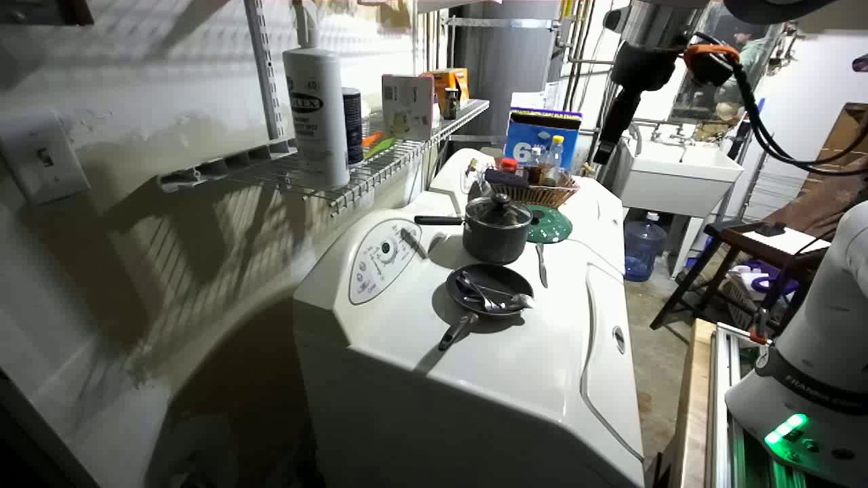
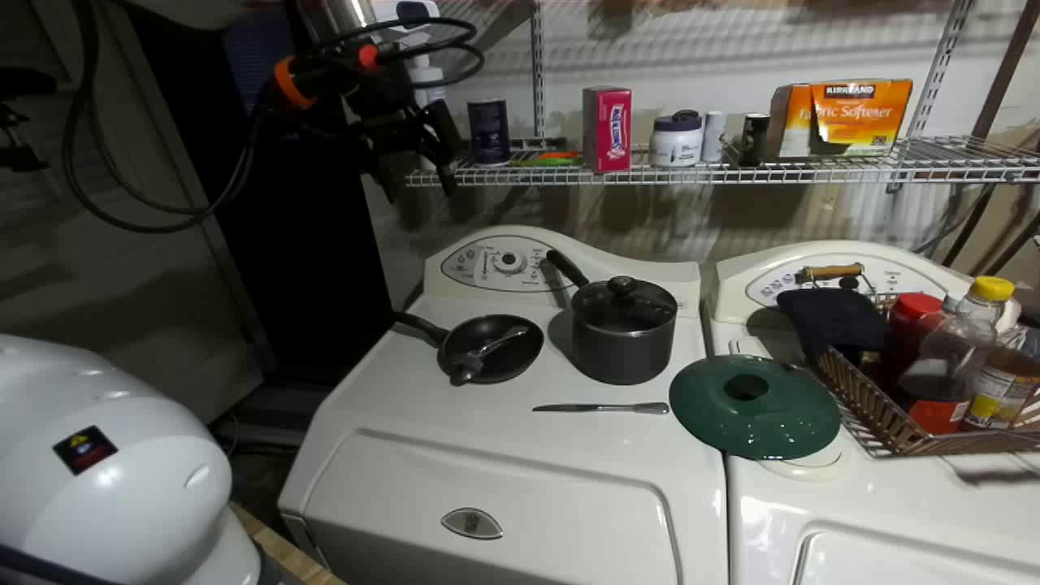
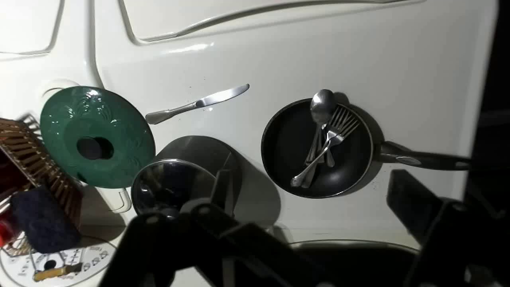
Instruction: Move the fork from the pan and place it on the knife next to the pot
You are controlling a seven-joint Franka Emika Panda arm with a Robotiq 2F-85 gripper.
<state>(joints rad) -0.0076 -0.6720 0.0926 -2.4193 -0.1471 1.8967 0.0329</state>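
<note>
While I look down through the wrist view, the fork (image 3: 334,136) lies in the black frying pan (image 3: 282,152) right of centre, tines toward the upper right, handle toward the lower left, across other cutlery handles (image 3: 330,160). A spoon (image 3: 322,105) just beside it rests its bowl over the pan's upper rim. Up and left of centre, a table knife (image 3: 208,100) lies on the white laundry machine (image 3: 279,67), blade tip toward the pan. Below the knife stands the dark grey lidded pot (image 3: 207,150), near it and partly covered by one of my black fingers (image 3: 224,191); farther left is a green lid (image 3: 119,159) with a black knob (image 3: 91,148). In an exterior view, my gripper (image 2: 419,195) hangs in the air at the upper left, jaws wide apart.
</note>
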